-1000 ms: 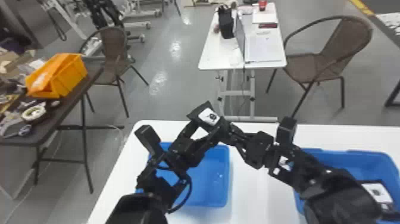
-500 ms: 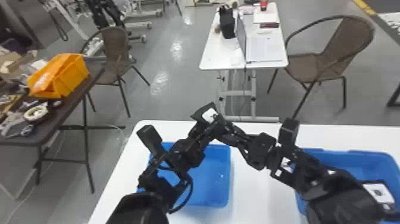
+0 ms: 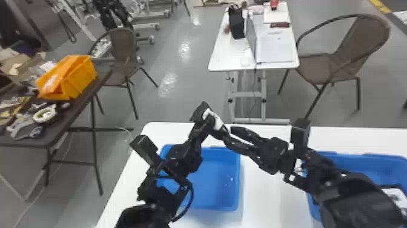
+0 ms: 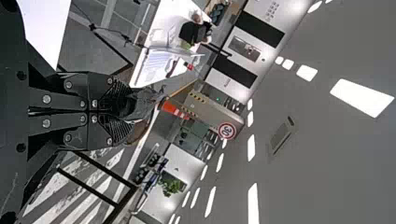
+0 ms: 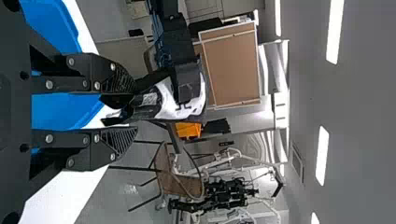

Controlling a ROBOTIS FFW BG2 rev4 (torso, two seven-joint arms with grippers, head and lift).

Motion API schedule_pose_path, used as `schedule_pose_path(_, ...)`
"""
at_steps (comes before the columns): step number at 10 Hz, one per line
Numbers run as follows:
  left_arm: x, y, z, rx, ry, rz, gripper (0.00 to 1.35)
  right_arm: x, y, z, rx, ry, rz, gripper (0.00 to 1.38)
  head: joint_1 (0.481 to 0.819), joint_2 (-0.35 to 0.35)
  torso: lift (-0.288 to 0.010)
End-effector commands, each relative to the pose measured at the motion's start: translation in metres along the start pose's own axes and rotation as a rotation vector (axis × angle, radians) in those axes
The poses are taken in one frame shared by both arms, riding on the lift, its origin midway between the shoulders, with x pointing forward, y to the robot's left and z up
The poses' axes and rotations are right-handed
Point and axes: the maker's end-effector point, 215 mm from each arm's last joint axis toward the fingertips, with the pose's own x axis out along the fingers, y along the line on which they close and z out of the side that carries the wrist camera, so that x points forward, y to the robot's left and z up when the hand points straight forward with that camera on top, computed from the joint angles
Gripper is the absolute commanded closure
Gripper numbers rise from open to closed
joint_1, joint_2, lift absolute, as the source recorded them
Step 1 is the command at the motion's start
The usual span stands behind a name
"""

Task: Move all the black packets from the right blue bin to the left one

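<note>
Clamping black packet [image 5: 166, 103] in left claw [image 4: 130, 110], with right claw [image 5: 135, 110] spread apart beside it; likely for midair handover, bringing left blue bin [image 3: 218, 182] within reach.

A white tabletop [image 3: 263, 194] carries two blue bins and, in the head view, runs on past the bottom and right of the picture. Its far edge is straight, its far left corner rounded, and its left edge slants outward toward the near side. The left blue bin [image 3: 237, 179] sits near that corner, a little in from the far edge. The right blue bin [image 3: 371, 160] lies toward the right, also set in from the far edge, with a strip of white surface between the two.
</note>
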Motion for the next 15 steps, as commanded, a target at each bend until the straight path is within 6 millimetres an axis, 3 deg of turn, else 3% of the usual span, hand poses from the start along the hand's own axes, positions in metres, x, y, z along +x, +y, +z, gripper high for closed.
schedule_pose_path(1, -0.007, 0.010, 0.005, 0.017, -0.019, 0.024, 1.22, -0.013, -0.012, 0.017, -0.004, -0.027, -0.037, 0.00, 0.695, 0.247, 0.000)
schedule_pose_path(2, -0.015, 0.025, 0.003, 0.071, -0.007, 0.060, 1.22, -0.033, -0.029, 0.027, -0.032, -0.019, -0.095, 0.00, 0.695, 0.250, 0.000)
schedule_pose_path(4, -0.041, 0.068, -0.017, 0.252, 0.071, 0.150, 1.22, -0.094, -0.072, 0.018, -0.017, 0.093, -0.243, 0.04, 0.695, 0.231, 0.000)
schedule_pose_path(6, -0.060, 0.093, -0.041, 0.409, 0.154, 0.185, 1.21, -0.146, -0.096, 0.001, 0.038, 0.107, -0.343, 0.09, 0.695, 0.189, 0.000)
schedule_pose_path(7, -0.066, 0.096, -0.045, 0.446, 0.161, 0.186, 0.96, -0.162, -0.100, -0.010, 0.058, 0.120, -0.372, 0.10, 0.695, 0.168, 0.000)
schedule_pose_path(8, -0.066, 0.092, -0.040, 0.459, 0.129, 0.176, 0.40, -0.175, -0.103, -0.019, 0.067, 0.132, -0.394, 0.10, 0.695, 0.158, 0.000)
schedule_pose_path(9, -0.065, 0.089, -0.038, 0.453, 0.117, 0.166, 0.02, -0.191, -0.108, -0.033, 0.079, 0.152, -0.431, 0.10, 0.695, 0.142, 0.000)
schedule_pose_path(11, -0.065, 0.081, -0.031, 0.434, 0.087, 0.146, 0.11, -0.237, -0.124, -0.062, 0.086, 0.193, -0.576, 0.10, 0.695, 0.102, 0.000)
schedule_pose_path(13, -0.066, 0.073, -0.017, 0.414, 0.035, 0.137, 0.11, -0.293, -0.134, -0.103, 0.145, 0.240, -0.711, 0.10, 0.695, 0.051, 0.000)
schedule_pose_path(15, -0.069, 0.073, -0.007, 0.415, 0.012, 0.141, 0.11, -0.323, -0.139, -0.141, 0.232, 0.269, -0.775, 0.10, 0.695, 0.009, 0.000)
